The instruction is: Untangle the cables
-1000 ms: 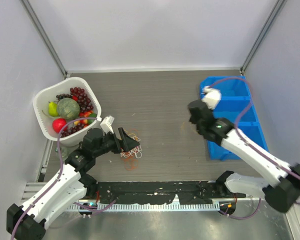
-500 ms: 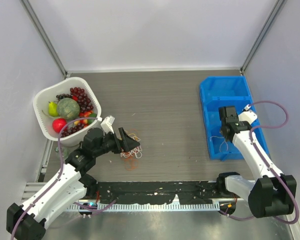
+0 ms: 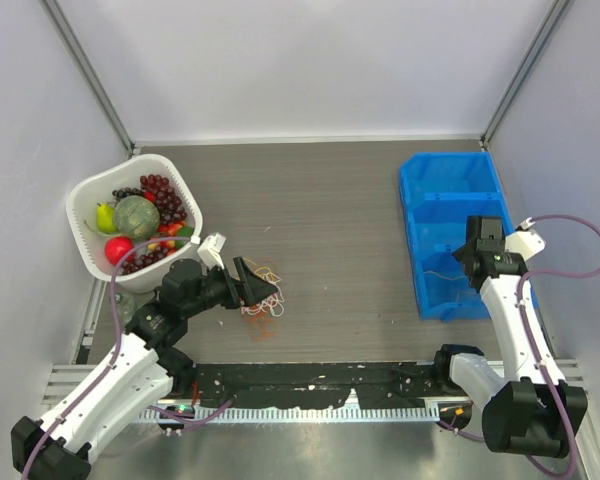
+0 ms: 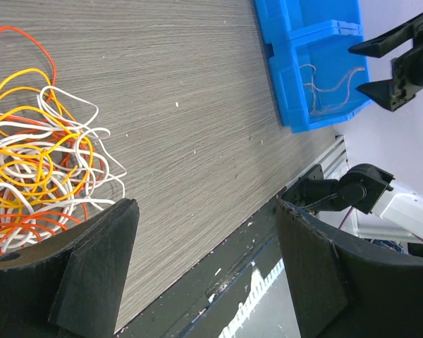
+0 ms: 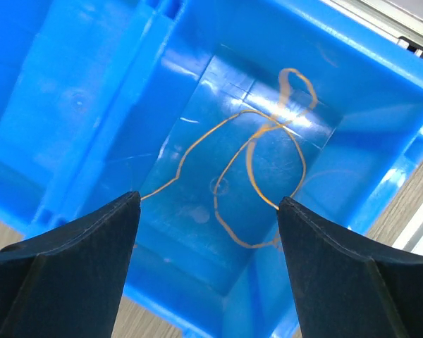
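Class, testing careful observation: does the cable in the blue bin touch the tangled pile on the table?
Apart: the left wrist view shows bare table between that cable and the pile.

Overhead view of an enclosed work cell. A bench (image 3: 330, 200) with a grey-brown wood-grain top, the grain running left to right, fills the floor of the cell. Three plain, pale panels close it in: a back wall (image 3: 310, 60), a left wall (image 3: 25, 130) and a right wall (image 3: 575, 130). Two slanting metal posts (image 3: 88, 75) (image 3: 528, 70) mark the rear corners where the panels meet. Along the near edge of the bench lies a black strip (image 3: 310, 378), flecked with white; just in front of it runs a white toothed strip (image 3: 310, 410), then a brushed metal sheet (image 3: 310, 450). Light is even and diffuse, shadows are soft, and the metal sheet shows a dull sheen.
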You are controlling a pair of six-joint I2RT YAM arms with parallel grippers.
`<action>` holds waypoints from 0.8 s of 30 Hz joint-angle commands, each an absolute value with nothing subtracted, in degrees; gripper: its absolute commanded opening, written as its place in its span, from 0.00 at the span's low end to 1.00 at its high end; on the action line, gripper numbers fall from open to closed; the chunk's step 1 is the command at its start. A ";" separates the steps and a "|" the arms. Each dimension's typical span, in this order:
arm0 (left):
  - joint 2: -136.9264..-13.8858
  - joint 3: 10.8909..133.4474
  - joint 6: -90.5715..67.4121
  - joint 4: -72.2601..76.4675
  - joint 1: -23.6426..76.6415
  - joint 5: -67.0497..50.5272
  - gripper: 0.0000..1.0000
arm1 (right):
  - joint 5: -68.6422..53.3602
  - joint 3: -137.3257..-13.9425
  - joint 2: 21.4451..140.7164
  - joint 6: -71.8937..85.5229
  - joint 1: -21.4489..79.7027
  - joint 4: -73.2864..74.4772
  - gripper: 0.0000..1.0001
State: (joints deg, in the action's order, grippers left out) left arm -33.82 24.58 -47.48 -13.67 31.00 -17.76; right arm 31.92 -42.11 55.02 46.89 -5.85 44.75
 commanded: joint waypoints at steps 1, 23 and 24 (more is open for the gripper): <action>-34.45 25.84 -47.11 -11.08 30.76 -18.37 0.82 | 28.84 -51.49 54.05 46.59 -5.98 53.94 0.84; -41.49 31.03 -48.77 -24.34 30.85 -3.19 0.78 | -14.47 -54.68 48.17 24.00 -0.47 46.87 0.84; -40.53 30.59 -49.56 -25.13 30.85 -1.08 0.78 | -17.98 -52.67 48.43 24.52 2.26 42.15 0.83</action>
State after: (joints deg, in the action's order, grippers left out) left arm -43.86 29.43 -47.77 -22.79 31.00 -8.54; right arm 1.28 -55.53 49.30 32.49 -4.25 52.56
